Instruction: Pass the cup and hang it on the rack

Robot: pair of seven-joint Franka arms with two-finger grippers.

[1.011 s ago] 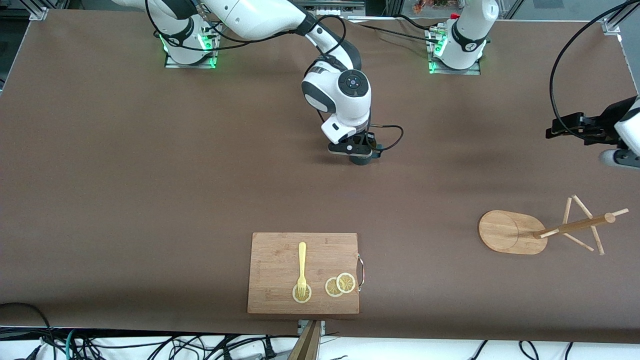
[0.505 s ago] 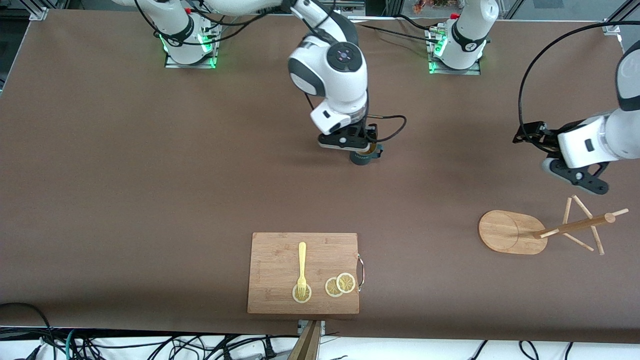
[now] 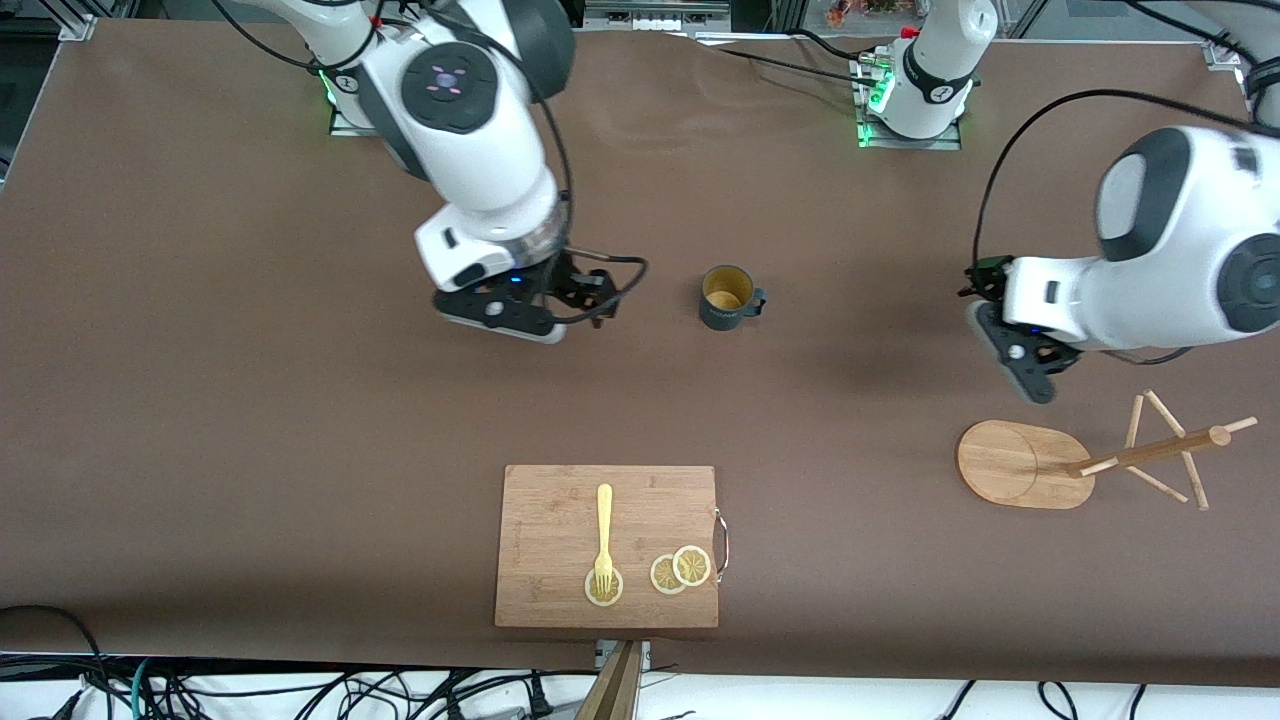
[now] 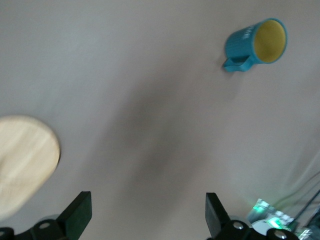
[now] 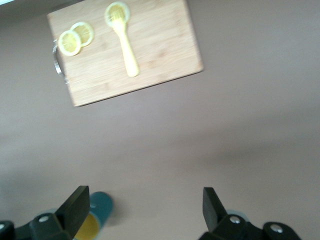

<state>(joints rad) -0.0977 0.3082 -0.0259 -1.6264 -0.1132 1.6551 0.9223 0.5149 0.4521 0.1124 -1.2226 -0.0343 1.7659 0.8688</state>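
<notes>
The cup (image 3: 727, 296), a dark teal mug with a yellowish inside, stands upright and alone on the brown table near its middle. It also shows in the left wrist view (image 4: 257, 44) and the right wrist view (image 5: 95, 220). My right gripper (image 3: 505, 318) is open and empty, up beside the cup toward the right arm's end; it is open in its own view (image 5: 145, 205). My left gripper (image 3: 1025, 370) is open and empty over the table just by the rack's oval base (image 3: 1015, 460); it is open in its own view (image 4: 147, 220). The rack (image 3: 1150, 452) stands toward the left arm's end.
A wooden cutting board (image 3: 560, 520) with a metal handle lies near the table's front edge, also seen in the right wrist view (image 5: 150, 55). On it are a yellow fork (image 3: 603, 530) and lemon slices (image 3: 680, 568). Cables hang below the table's front edge.
My right gripper has let go of the cup and moved away toward the right arm's end. My left gripper has moved in from the table's end toward the rack base. The cup stays put.
</notes>
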